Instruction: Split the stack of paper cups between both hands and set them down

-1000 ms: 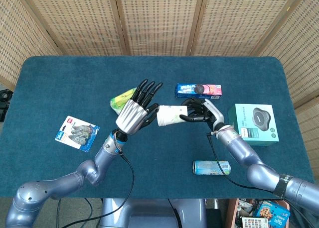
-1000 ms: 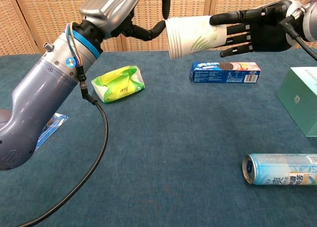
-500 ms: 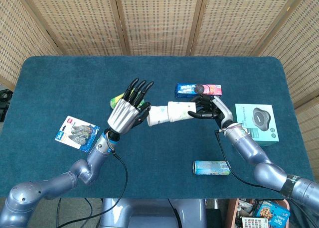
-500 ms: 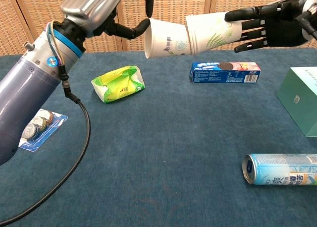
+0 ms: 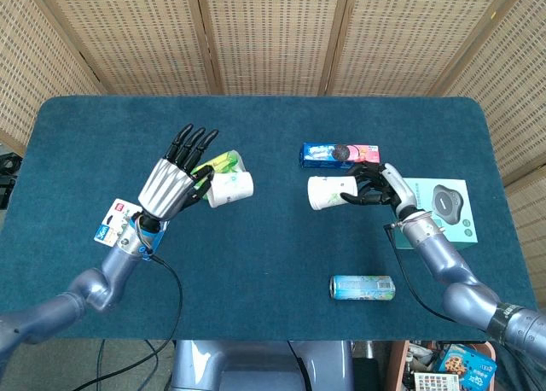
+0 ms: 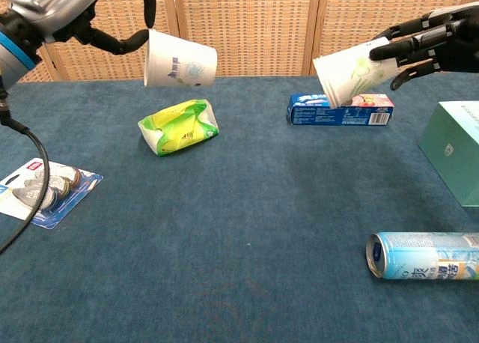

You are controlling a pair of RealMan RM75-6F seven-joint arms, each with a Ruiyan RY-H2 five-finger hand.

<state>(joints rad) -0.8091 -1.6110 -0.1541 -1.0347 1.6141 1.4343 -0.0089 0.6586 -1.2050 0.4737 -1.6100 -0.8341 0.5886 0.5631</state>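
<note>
A white paper cup and a stack of cups are held apart in the air above the blue table point(image 5: 273, 263). My left hand point(image 5: 173, 183) point(image 6: 75, 13) pinches one cup point(image 5: 230, 189) point(image 6: 179, 60) by its rim, with the other fingers spread upward; the cup lies on its side. My right hand point(image 5: 380, 186) point(image 6: 430, 43) grips the remaining stack point(image 5: 331, 191) point(image 6: 352, 73), which tilts with its open mouth to the left. Both hang well above the tabletop.
A green snack bag point(image 6: 179, 127) lies under the left cup. A blue cookie box point(image 6: 340, 109) sits behind the stack of cups. A teal box point(image 5: 437, 212) stands at the right, a drink can point(image 5: 363, 287) lies near the front, a blister pack point(image 5: 119, 224) at the left.
One cup has come off the stack. My left hand carried its cup leftward and my right hand drew the stack rightward, widening the gap between them.
</note>
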